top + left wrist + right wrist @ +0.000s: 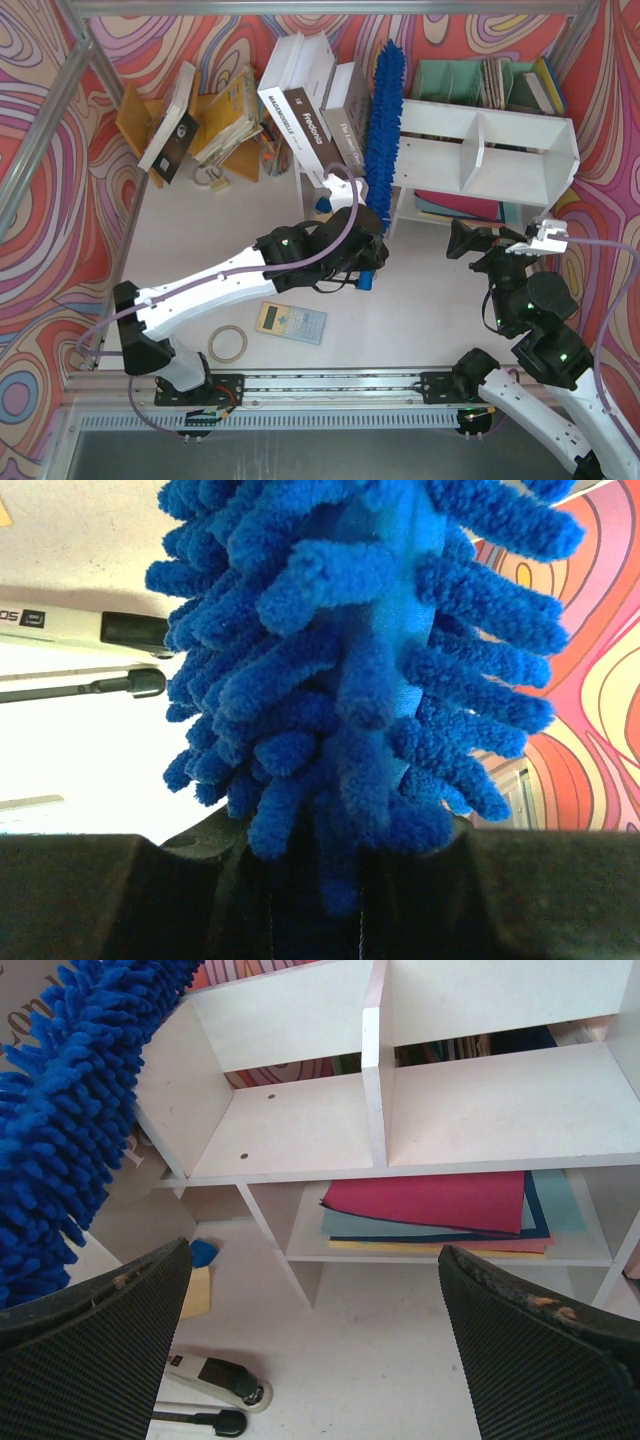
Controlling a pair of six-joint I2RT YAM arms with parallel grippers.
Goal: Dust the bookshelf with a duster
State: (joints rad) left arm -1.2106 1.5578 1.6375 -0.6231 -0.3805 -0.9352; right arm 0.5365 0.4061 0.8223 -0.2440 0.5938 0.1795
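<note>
The duster (384,130), a fluffy royal-blue head, points toward the back wall just left of the white bookshelf (500,150). My left gripper (365,268) is shut on its handle below the head. In the left wrist view the duster (350,680) fills the frame, rising out of the left gripper (335,880). My right gripper (463,242) is open and empty in front of the shelf's lower level. In the right wrist view the right gripper (315,1350) faces the bookshelf (300,1130), and the duster (70,1110) lies against the shelf's upper left corner.
Coloured folders (440,1205) lie on the shelf's lower level. A stapler (215,1380) and a yellow pad (197,1290) lie on the table left of the shelf. A teal organizer (450,80) stands behind it. Books (300,100), an orange rack (140,120), a calculator (291,322) and a tape roll (228,343) lie to the left.
</note>
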